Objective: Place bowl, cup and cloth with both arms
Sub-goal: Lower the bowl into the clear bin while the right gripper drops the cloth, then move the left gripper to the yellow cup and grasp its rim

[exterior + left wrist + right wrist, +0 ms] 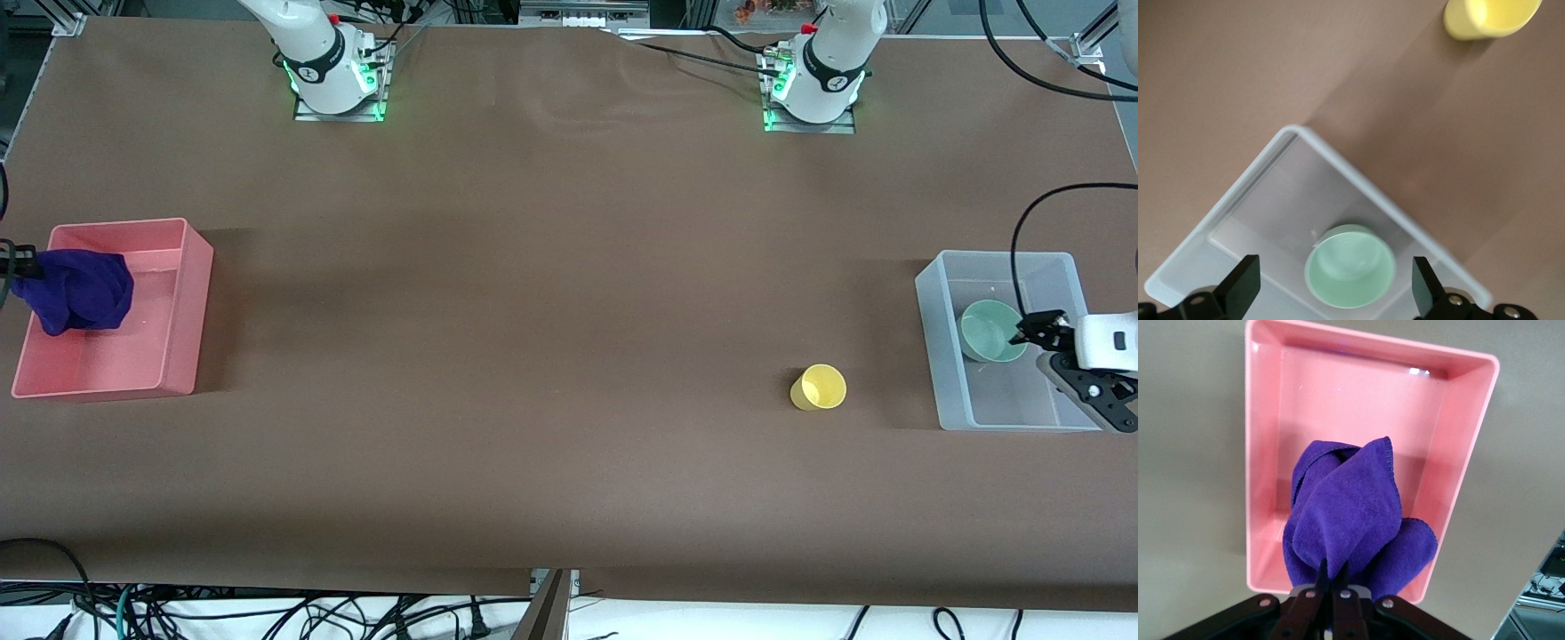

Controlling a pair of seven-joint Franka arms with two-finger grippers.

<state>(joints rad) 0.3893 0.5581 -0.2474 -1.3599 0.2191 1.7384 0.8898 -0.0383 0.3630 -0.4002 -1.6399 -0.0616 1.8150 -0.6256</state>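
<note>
**Cloth Held Over Pink Bin; Bowl Released in Clear Bin**

At the right arm's end of the surface, the right claw (1332, 581) is clamped on the cloth (78, 290), which hangs over the pink bin (191, 293). Risk: the bunched folds may drape over the bin wall on release.

The cup (818, 388) stands mid-surface, near the clear bin (933, 356).

The left claw (1335, 287) is spread apart above the bowl (991, 331), which sits inside the clear bin. Risk: a fingertip may clip the bowl rim.

No legible writing.
</note>
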